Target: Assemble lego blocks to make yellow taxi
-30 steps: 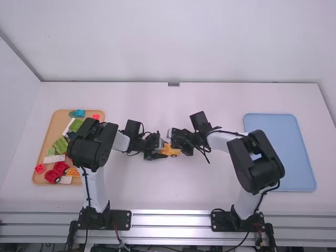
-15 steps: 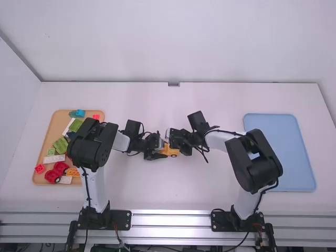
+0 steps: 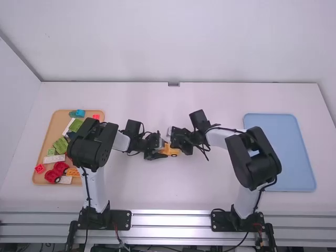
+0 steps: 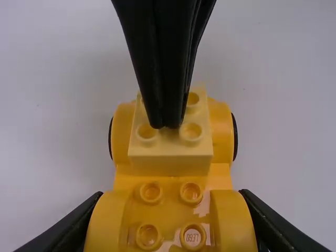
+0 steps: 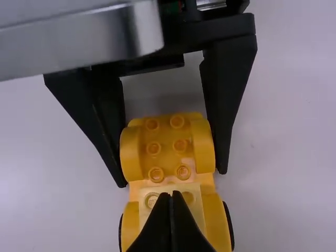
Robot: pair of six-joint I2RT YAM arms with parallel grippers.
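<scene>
Blue tray (image 3: 296, 152) well out to the right of the right gripper (image 4: 165, 124); tan parts tray (image 3: 56, 123) out to the left of the left gripper (image 5: 172, 177). Yellow taxi base (image 4: 173, 184) between the left gripper's fingers. Probably light, stiff plastic, slick on the curved fenders, not fragile; may roll on its wheels if let go. Best hold: across both fenders, low. Pale yellow brick (image 4: 170, 165) on the base, right under the right gripper's tips; small, hard, best pinched on its flat sides or pushed down on the studs. Left gripper: part-way open, clamped on the base fenders. Right gripper: fingers together, nothing between them, tips at the brick's top, seemingly touching.
</scene>
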